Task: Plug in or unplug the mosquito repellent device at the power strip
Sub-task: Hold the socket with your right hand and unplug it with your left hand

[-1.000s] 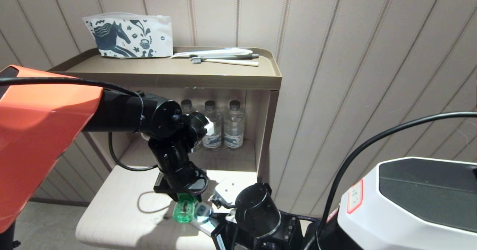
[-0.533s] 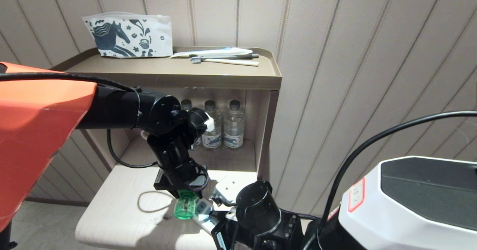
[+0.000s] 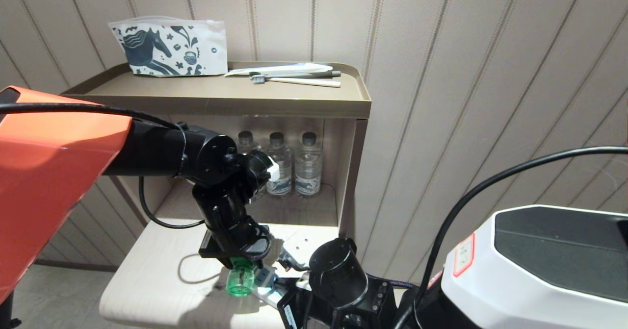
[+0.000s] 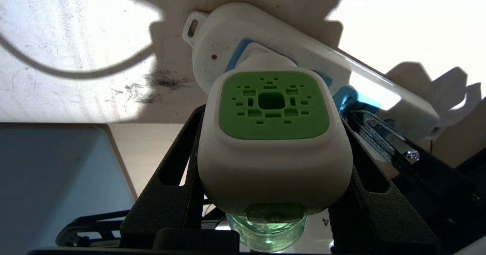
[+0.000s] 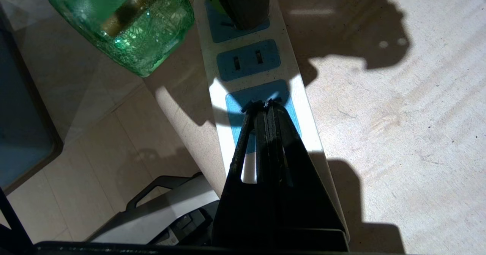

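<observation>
Pressing my right gripper [image 5: 265, 105], fingers squeezed together with nothing between them, onto a blue socket panel of the power strip [image 5: 262, 95], I hold down its near end. Just beyond that, my left gripper [image 4: 271, 152] pinches the white head of the mosquito repellent device [image 4: 271, 133] from both sides, over the strip's far end; whether it touches the socket I cannot tell. Farther back from the strip, three water bottles [image 3: 279, 164] stand in the cabinet [image 3: 294, 106].

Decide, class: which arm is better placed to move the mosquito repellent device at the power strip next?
Left. The left gripper already clamps the mosquito repellent device over the power strip; the right gripper, shut, presses on the strip, likely steadying it.
</observation>
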